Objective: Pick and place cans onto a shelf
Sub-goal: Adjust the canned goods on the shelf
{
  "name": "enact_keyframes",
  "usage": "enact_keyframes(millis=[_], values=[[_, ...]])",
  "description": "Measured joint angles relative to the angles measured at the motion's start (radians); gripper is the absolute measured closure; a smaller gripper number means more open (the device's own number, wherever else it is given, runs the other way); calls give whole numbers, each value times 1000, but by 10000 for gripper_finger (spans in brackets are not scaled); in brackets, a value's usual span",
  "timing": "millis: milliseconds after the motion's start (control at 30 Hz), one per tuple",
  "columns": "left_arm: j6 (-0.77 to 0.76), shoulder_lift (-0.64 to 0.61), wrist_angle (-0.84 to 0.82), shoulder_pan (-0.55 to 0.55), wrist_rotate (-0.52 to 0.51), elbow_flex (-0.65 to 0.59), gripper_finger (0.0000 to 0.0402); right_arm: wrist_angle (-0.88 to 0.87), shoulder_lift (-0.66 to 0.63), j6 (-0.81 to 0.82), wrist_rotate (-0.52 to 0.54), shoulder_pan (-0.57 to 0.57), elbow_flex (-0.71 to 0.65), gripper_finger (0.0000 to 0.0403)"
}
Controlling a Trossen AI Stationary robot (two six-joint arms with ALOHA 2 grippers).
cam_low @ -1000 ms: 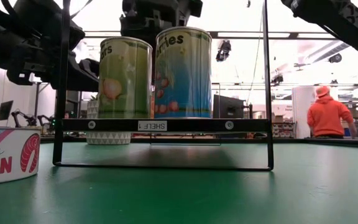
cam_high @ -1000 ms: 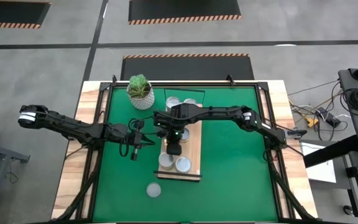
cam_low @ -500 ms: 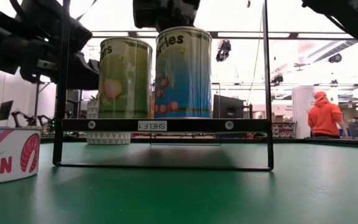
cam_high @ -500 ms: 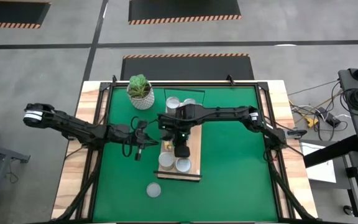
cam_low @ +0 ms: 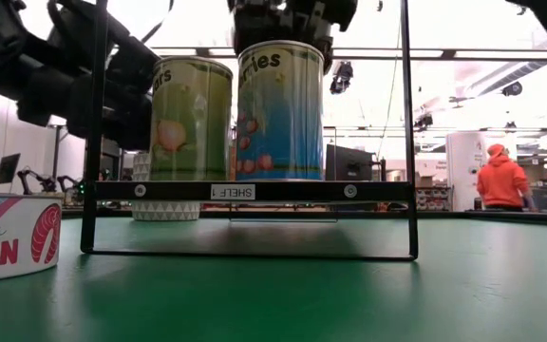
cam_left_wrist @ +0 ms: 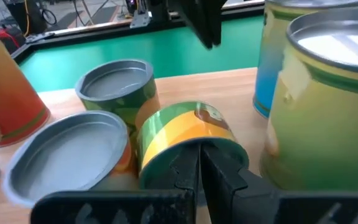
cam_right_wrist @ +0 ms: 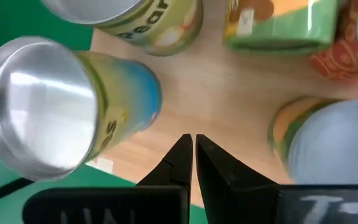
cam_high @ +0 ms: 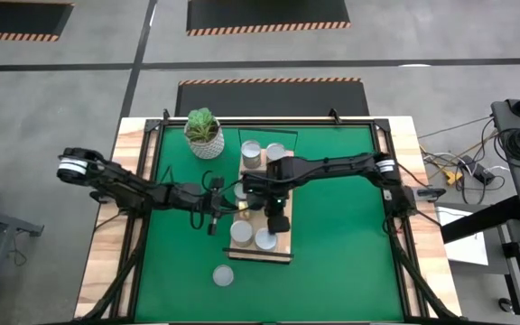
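The wooden shelf lies along the middle of the green mat. Two tall cans, a green one and a blue one, stand at its near end. A yellow-and-green can lies tilted on the shelf among other standing cans. My left gripper is shut, and its fingertips are at this can's near end. My right gripper is shut and empty. It hangs over bare board between cans and stands above the blue can in the low view. My left gripper comes level from the table's left side, its shut fingertips against or just short of the tilted can's lower rim. Whether they touch it, I cannot tell, since the fingers hide that spot. The can rests on the shelf.
A white pot with a green plant stands at the far left of the mat. Two cans stand at the shelf's far end. One low salmon tin sits on the mat near the front edge. A person in orange is far behind the table.
My left gripper has moved toward the table's right, up to the shelf and the tilted can. My right gripper has moved right across the shelf and a little toward the near edge. The cans have stayed in place.
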Motion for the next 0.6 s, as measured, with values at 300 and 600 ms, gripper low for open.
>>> enact_keyframes(millis=[300,600], values=[[-19,63,-20,0,-1,79,402,235,-222,41,56,0,-287,392],[-26,57,-42,0,-23,116,402,477,-381,44,75,0,-498,392]])
